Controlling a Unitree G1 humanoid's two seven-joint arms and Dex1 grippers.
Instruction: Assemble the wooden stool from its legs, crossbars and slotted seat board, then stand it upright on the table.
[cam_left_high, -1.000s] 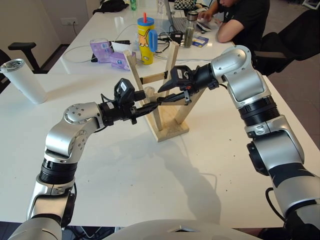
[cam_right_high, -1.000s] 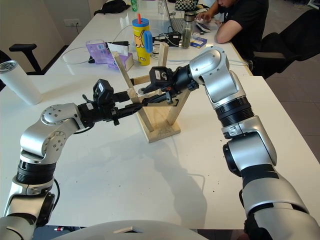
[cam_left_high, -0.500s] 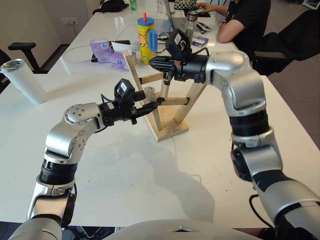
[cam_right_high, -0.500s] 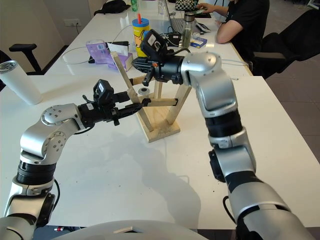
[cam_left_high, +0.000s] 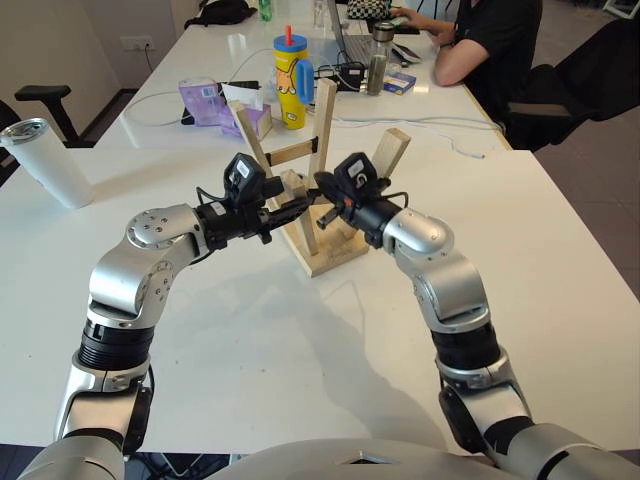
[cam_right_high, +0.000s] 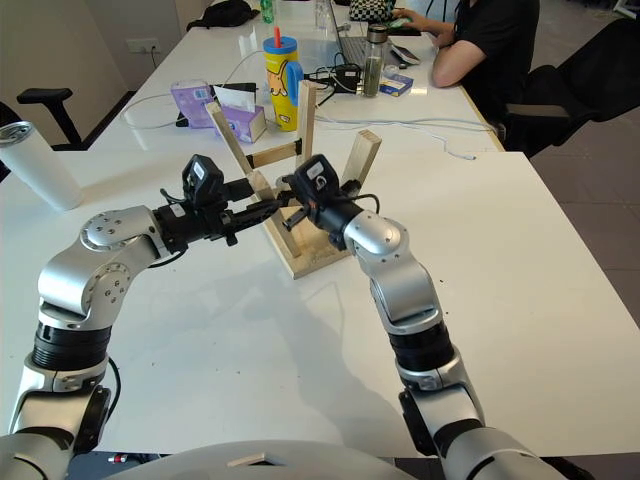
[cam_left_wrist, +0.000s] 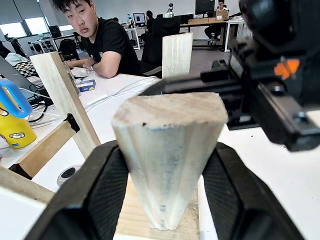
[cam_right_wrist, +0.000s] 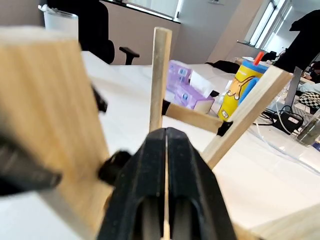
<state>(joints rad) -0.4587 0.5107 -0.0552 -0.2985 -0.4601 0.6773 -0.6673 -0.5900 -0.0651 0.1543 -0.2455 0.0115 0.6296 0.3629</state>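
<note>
Two head views, stool: the stool (cam_left_high: 320, 170) sits upside down on the table (cam_left_high: 300, 350). Its seat board (cam_left_high: 335, 258) lies flat underneath, the legs poke up quite splayed, and one crossbar (cam_left_high: 290, 153) bridges the two far legs.
Head views, arms: the left gripper (cam_left_high: 287, 207) comes in from the left and has the near leg (cam_left_high: 297, 187). The right gripper (cam_left_high: 322, 188) is just beside it, tip in among the legs.
Left wrist view, pincer: fingers (cam_left_wrist: 107, 195) are clamped either side of the near leg, with its cut end facing the camera. Looks like a firm grab.
Right wrist view, pincer: fingers (cam_right_wrist: 150, 165) are pressed together with nothing between them. The crossbar and far legs are beyond, and a yellow cup (cam_right_wrist: 237, 92) is further back.
Progress: mostly assembled imo, but the flip upright is not yet done.
Risk 1: the legs look loose-ish in their slots, so tugging that one leg sideways could pop it out or rack the frame.
Risk 2: the closed right tip is close to the wood, and a nudge could knock the crossbar off.
Risk 3: lifting by a single leg could swing the seat board and topple the lot.
</note>
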